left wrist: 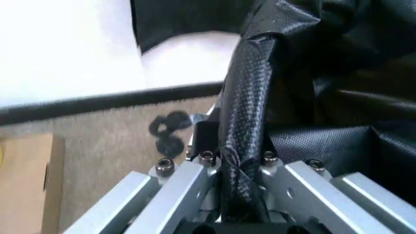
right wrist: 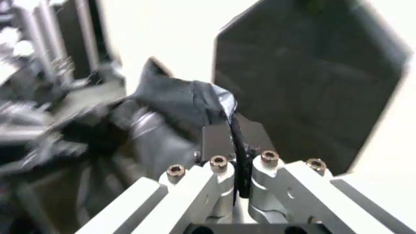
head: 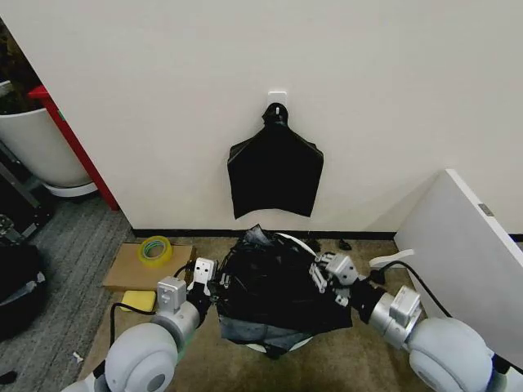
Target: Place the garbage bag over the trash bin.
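Now the garbage bag (head: 278, 290) lies draped over the trash bin (head: 278, 345), whose white rim peeks out behind and below it, on the carpet by the wall. Left pincer (head: 214, 282) is clamped on the bag's left edge, right pincer (head: 320, 276) on its right edge. Nearby, a flat black bundle (head: 275, 173) hangs on the wall above, and a tape roll (head: 154, 249) sits on cardboard (head: 131, 269).

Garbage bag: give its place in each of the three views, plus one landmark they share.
Head view: the garbage bag lies low in the middle, draped over the trash bin, between both grippers.
Left wrist view: a twisted fold runs up from the left gripper, the rest spreading beside it.
Right wrist view: a bunched edge sits in the right gripper.
Shared landmark: the flat black bundle on the wall.
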You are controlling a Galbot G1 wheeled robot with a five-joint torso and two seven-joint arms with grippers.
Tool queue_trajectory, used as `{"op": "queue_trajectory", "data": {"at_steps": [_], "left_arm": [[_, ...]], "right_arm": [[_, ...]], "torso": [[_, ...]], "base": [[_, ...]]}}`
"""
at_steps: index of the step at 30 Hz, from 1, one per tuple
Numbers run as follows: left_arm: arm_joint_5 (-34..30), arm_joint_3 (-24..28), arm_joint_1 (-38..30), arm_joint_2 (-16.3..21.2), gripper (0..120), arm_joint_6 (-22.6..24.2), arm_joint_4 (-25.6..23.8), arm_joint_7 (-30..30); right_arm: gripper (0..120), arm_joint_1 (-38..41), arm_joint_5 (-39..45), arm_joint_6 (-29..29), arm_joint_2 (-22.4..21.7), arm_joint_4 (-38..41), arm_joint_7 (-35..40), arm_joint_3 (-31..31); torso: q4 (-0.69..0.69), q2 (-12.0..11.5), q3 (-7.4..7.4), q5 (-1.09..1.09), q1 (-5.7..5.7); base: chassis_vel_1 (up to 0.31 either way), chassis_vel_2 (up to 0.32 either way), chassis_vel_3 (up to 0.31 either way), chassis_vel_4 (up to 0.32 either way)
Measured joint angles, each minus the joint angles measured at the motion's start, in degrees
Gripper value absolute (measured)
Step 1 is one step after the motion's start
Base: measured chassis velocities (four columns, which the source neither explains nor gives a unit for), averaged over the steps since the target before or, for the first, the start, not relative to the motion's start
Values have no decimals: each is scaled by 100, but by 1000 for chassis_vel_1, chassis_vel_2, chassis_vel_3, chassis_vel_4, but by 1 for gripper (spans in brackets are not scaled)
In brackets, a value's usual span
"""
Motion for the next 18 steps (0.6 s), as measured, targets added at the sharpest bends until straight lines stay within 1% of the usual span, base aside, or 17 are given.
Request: {"op": "queue_trajectory", "data": {"at_steps": [6,7,9,11,12,13,18], "left_arm": [[387,-24,76,105,1,-333,-32,311],[594,-43,92,138,1,-517,-32,449],[773,-82,102,165,1,-720,-36,586],[877,-103,112,183,1,-873,-38,693],[877,-103,112,183,1,-873,-38,693],[972,-128,120,197,1,-1001,-43,765],[1017,-153,124,143,1,-1166,-5,728]], "right_arm": [[0,516,597,-185,-131,-218,351,119],[0,644,776,-230,-209,-359,408,119],[0,755,1045,-283,-319,-562,425,119],[0,791,1256,-316,-418,-702,400,119],[0,791,1256,-316,-418,-702,400,119],[0,801,1445,-320,-513,-826,319,119],[0,700,1801,-362,-668,-987,21,151]], "torso": [[2,0,0,0,0],[3,0,0,0,0],[2,0,0,1,0],[2,0,0,0,0],[2,0,0,0,0],[2,0,0,1,0],[1,0,0,1,0]], "base": [[0,0,0,0],[0,0,0,0],[0,0,0,0],[0,0,0,0],[0,0,0,0],[0,0,0,0],[0,0,0,0]]}}
